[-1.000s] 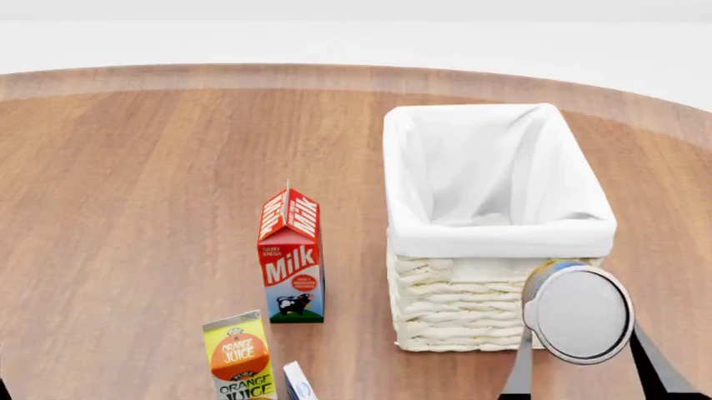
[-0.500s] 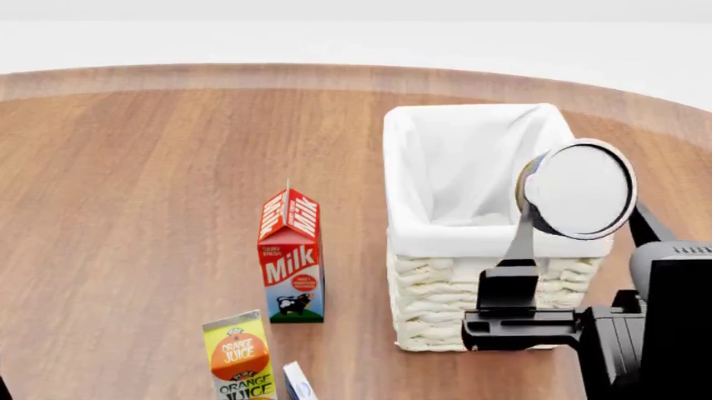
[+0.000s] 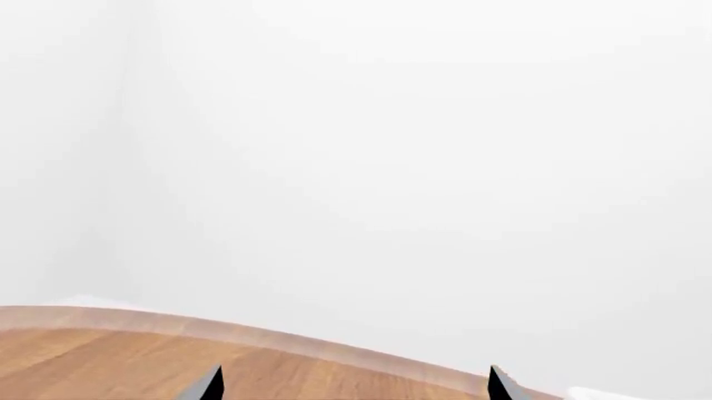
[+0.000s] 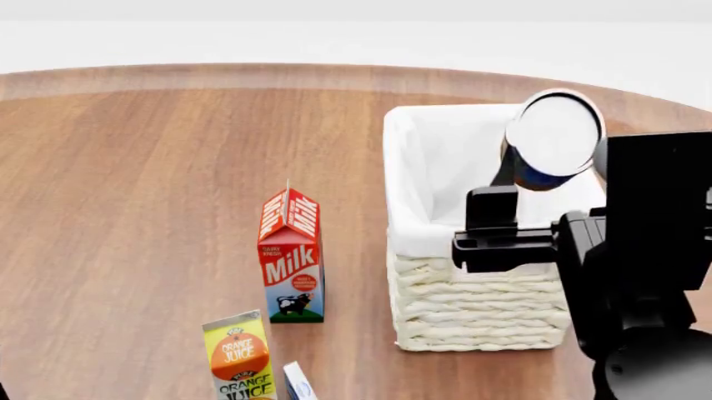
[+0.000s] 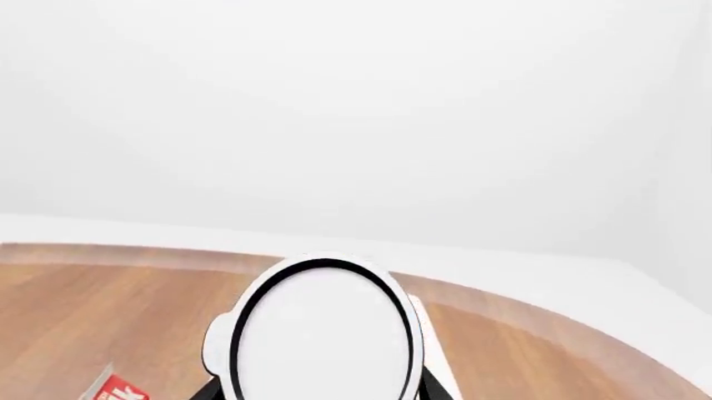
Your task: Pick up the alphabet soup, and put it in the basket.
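The wooden surface [image 4: 145,192] is carrying everything, and the basket [image 4: 468,308] is sitting on its right half, open mouth upward, white lining folded over the rim. The right arm is reaching in from the lower right, nearer by far to the job than the left, which is showing only as a dark sliver at the head view's lower left corner.

The right gripper [image 4: 553,167] is holding the alphabet soup [image 4: 553,137] in the air in front of the basket's right part, well clear of the rim; its jaws are clamped on the can's sides. The can is being carried tilted, its silvery-white top facing toward the head camera and a band of blue label peeking out beneath, so its long axis is leaning rather than standing plumb. In the right wrist view the can's end [image 5: 323,333] is filling the space between the jaws.

Judging from this, the basket's opening is lying farther ahead and to the left, so the coming move seems to be carrying the can on over it.

The left gripper [image 3: 353,385] is showing only two dark tips standing apart, with nothing between them.
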